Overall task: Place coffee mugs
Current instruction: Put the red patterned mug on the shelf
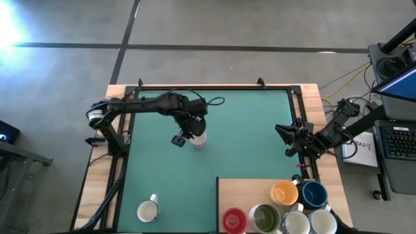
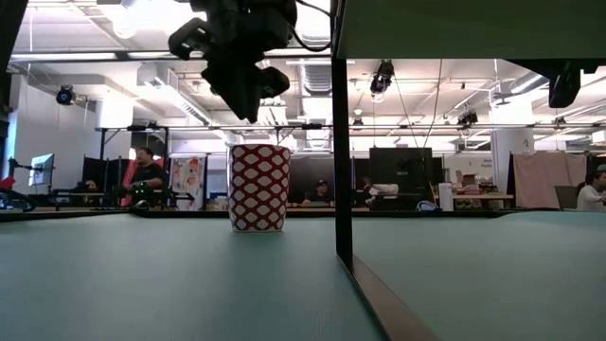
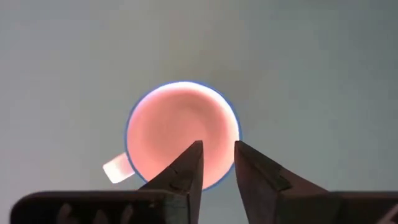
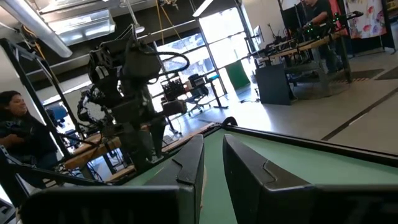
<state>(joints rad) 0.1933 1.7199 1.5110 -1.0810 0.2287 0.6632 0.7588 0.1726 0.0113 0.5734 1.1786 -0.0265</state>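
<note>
A mug with a red-and-white pattern stands upright on its base on the green mat, left of the middle. From above it shows a pale inside and a white handle. My left gripper hangs just above the mug's rim, pointing steeply down. Its fingers are open and clear of the mug. My right gripper waits at the mat's right edge, roughly level, its fingers a little apart with nothing between them.
A white mug stands alone near the mat's front left. A wooden board at the front right carries several mugs, among them an orange one, a dark blue one, a red one and an olive-lined one.
</note>
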